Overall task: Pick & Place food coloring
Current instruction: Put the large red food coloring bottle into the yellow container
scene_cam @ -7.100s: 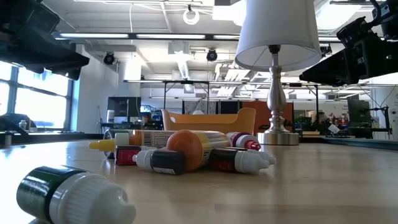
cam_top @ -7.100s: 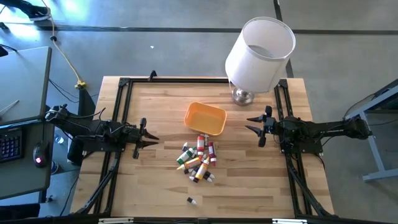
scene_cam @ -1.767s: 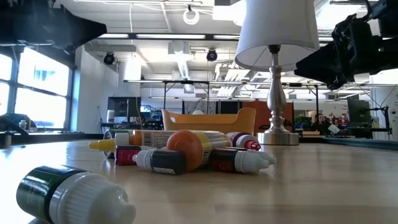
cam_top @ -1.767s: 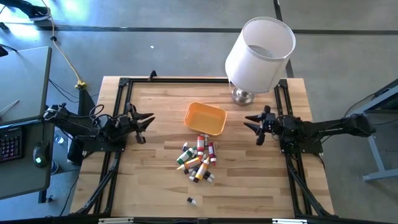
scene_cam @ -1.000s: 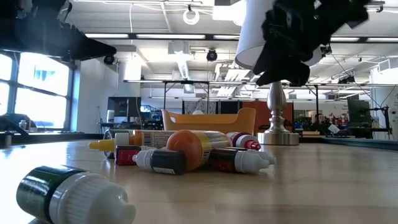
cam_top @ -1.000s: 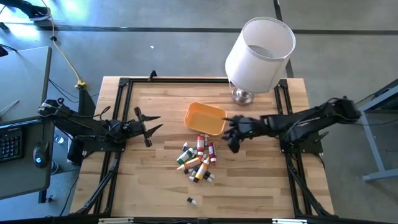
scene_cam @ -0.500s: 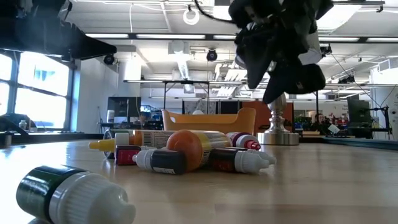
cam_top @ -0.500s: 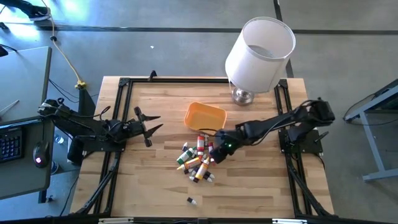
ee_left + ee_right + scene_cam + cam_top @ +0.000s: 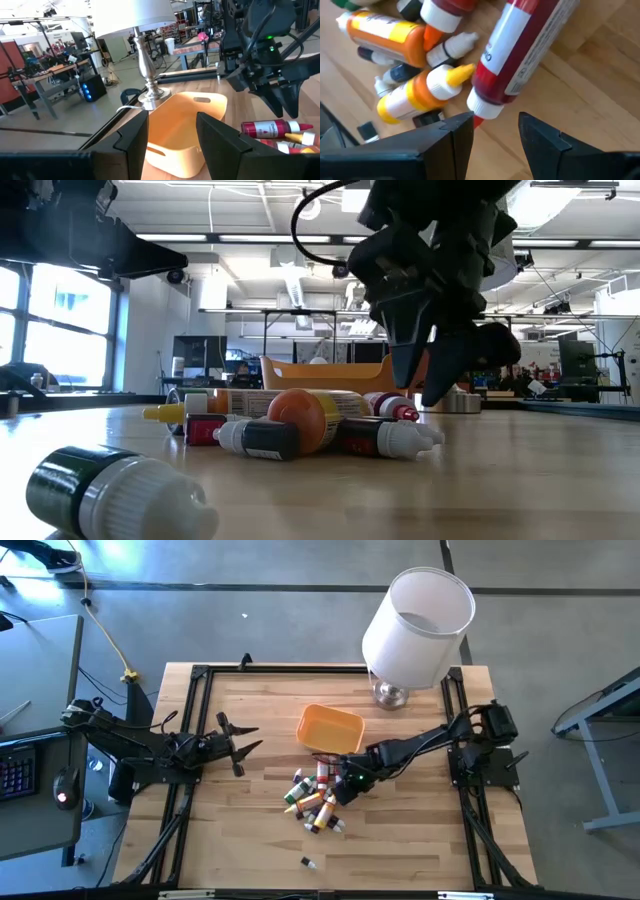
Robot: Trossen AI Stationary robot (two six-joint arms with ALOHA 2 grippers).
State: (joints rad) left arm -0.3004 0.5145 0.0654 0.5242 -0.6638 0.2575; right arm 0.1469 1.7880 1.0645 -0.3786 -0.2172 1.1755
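Red, yellow and dark bottles [image 9: 318, 795] are lying heaped mid-bench [image 9: 420, 830], just beside the tray [image 9: 331, 730]. The right hand [image 9: 341, 784] is hanging open over a red bottle [image 9: 522, 47]. The left hand [image 9: 243, 740] is waiting open, well apart.

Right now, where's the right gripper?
In the high view the right gripper hangs open over the right edge of the food coloring pile, just below the orange tray.
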